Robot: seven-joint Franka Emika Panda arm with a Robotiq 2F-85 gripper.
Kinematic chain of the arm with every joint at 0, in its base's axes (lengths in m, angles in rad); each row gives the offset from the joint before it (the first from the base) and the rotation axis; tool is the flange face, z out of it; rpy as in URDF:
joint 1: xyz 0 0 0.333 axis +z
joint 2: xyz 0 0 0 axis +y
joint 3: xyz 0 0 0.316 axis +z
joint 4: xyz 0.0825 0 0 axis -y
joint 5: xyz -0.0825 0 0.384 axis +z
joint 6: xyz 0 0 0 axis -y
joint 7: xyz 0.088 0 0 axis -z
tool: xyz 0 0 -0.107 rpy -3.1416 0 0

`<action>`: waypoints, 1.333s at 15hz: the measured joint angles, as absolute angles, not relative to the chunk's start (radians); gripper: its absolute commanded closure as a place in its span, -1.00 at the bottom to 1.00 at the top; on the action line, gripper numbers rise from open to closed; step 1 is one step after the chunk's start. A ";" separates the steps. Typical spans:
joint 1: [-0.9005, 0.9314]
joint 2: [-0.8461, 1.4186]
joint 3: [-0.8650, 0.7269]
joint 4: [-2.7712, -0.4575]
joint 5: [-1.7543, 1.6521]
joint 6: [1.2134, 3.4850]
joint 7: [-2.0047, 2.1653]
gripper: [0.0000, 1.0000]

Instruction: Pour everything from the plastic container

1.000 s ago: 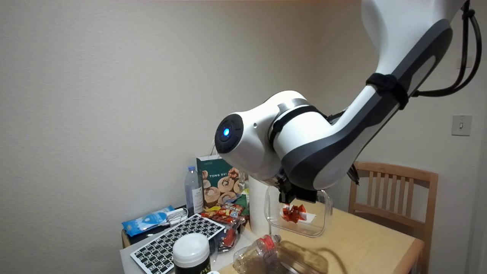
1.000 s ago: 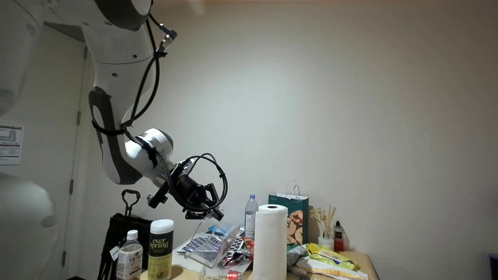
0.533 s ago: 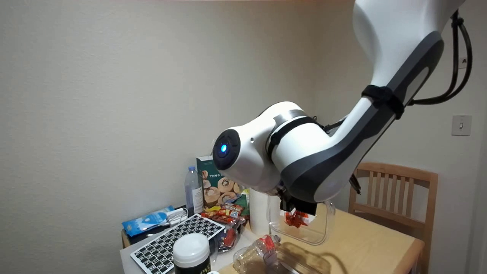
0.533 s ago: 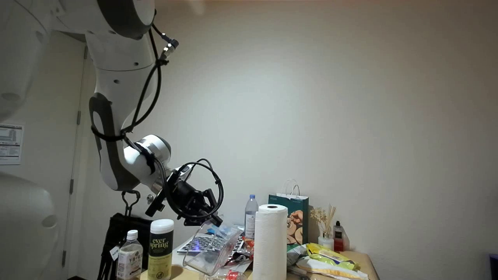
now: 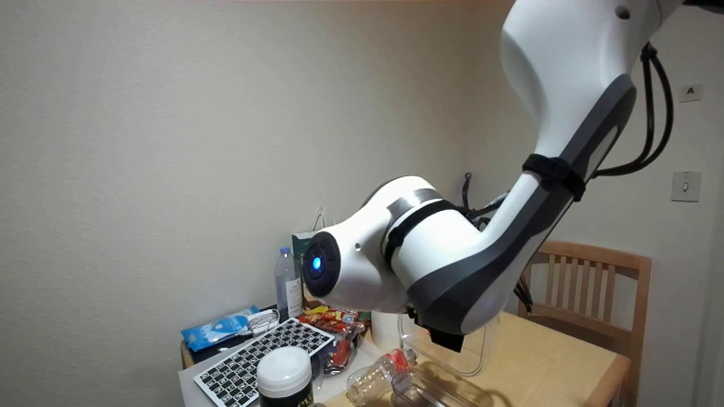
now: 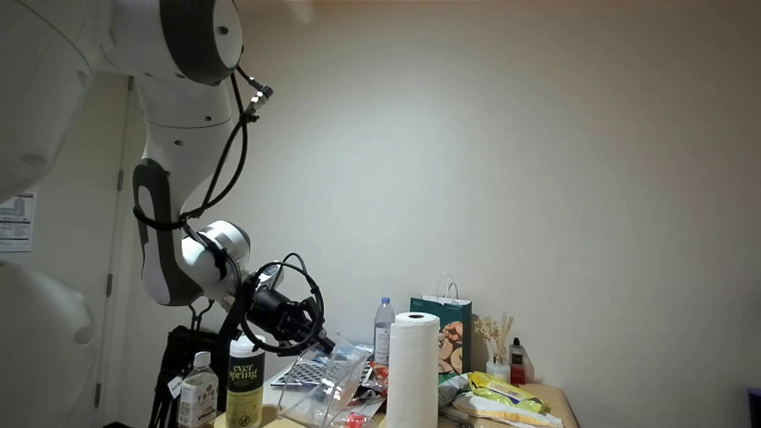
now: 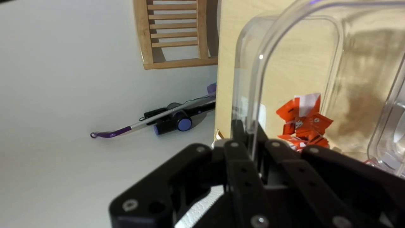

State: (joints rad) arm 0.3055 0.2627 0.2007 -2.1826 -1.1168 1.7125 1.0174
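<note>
Plastic container was gripped & tilted, emptying prob. unfinished.
In an exterior view it slanted near the paper-towel roll; wrist view: gripper was clamped on its wall, orange wrappers showed thru, in/behind unclear.

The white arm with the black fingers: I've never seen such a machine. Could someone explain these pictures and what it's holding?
That white arm is a jointed robot, ending in a black gripper that pinches like two fingers. Two cameras watch from outside the robot; another sits on its wrist, and in its picture the chair looks turned sideways. The gripper is clamped on the edge of a clear plastic container, held tilted. Reddish-orange pieces show through it; whether they lie inside is hard to tell. On the table stands a paper-towel roll, and a clear bottle lies on its side.
</note>
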 measured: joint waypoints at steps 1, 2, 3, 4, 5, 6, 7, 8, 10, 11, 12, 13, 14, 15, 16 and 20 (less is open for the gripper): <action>0.314 0.273 0.202 -2.178 -1.134 1.692 1.047 0.96; 0.324 0.284 0.202 -2.174 -1.163 1.665 1.076 0.96; 0.335 0.294 0.204 -2.172 -1.199 1.634 1.103 0.96; 0.346 0.303 0.205 -2.172 -1.235 1.603 1.128 0.96; 0.355 0.312 0.208 -2.172 -1.268 1.572 1.149 0.96; 0.362 0.320 0.212 -2.172 -1.295 1.545 1.165 0.96; 0.367 0.327 0.217 -2.172 -1.320 1.518 1.177 0.96; 0.372 0.334 0.222 -2.172 -1.343 1.492 1.187 0.96; 0.375 0.344 0.233 -2.172 -1.375 1.459 1.194 0.84; 0.374 0.346 0.237 -2.172 -1.380 1.458 1.194 0.84; 0.374 0.347 0.240 -2.173 -1.381 1.458 1.194 0.84; 0.374 0.347 0.241 -2.173 -1.381 1.458 1.194 0.96; 0.374 0.347 0.242 -2.173 -1.381 1.458 1.194 0.96; 0.372 0.348 0.243 -2.172 -1.381 1.459 1.194 0.96; 0.371 0.349 0.245 -2.172 -1.381 1.459 1.194 0.96; 0.370 0.359 0.246 -2.172 -1.368 1.456 1.249 0.96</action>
State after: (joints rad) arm 0.3700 0.3594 0.2462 -2.1721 -1.3685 1.4558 1.2492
